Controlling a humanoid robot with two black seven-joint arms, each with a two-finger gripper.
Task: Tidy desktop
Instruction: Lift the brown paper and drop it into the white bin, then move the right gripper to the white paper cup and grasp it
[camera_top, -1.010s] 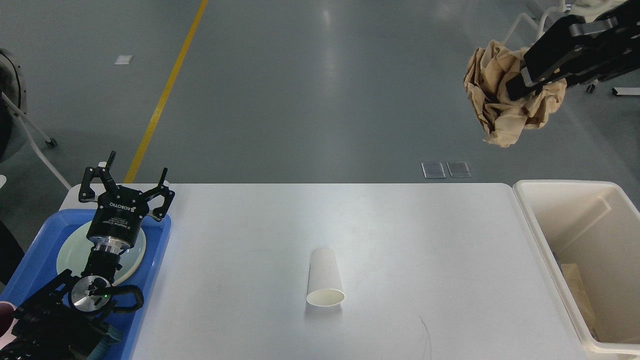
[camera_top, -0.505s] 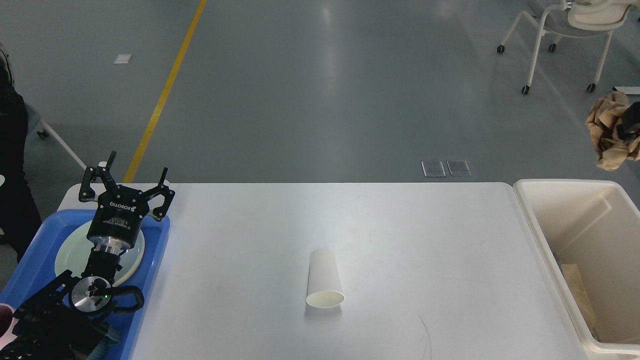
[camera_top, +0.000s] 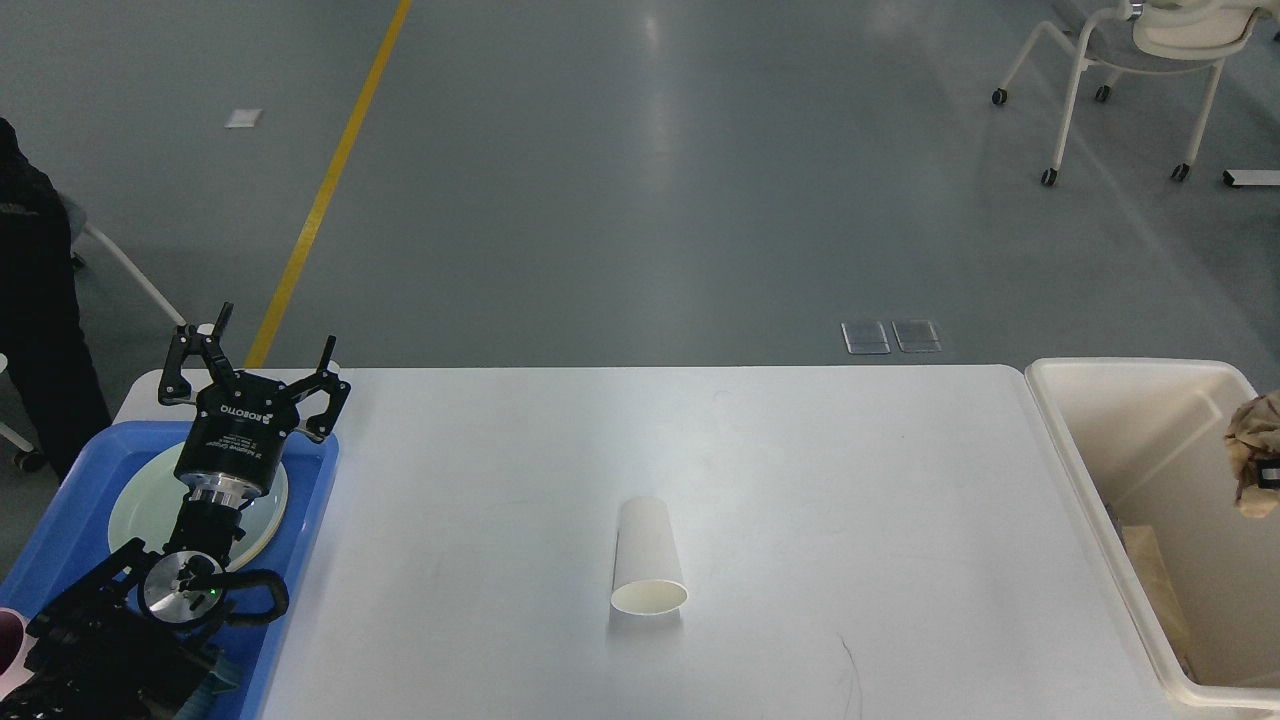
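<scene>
the white table (camera_top: 800, 480) fills the lower middle of the view, between a blue tray (camera_top: 60, 500) at its left end and a cream bin (camera_top: 1130, 450) at its right end. a white paper cup (camera_top: 648, 568) lies on its side near the table's centre, its open mouth facing the near edge. the left pincer (camera_top: 255, 365) hangs over the far end of the tray, its two fingers spread apart and holding nothing, above a pale round plate (camera_top: 140, 500) that sits in the tray. at the right edge of the view a wad of crumpled brown paper (camera_top: 1258, 440) shows over the bin, with a small dark piece against it; i cannot tell whether the right pincer grips it. a chair on castors (camera_top: 1130, 60) stands on the grey floor beyond.
</scene>
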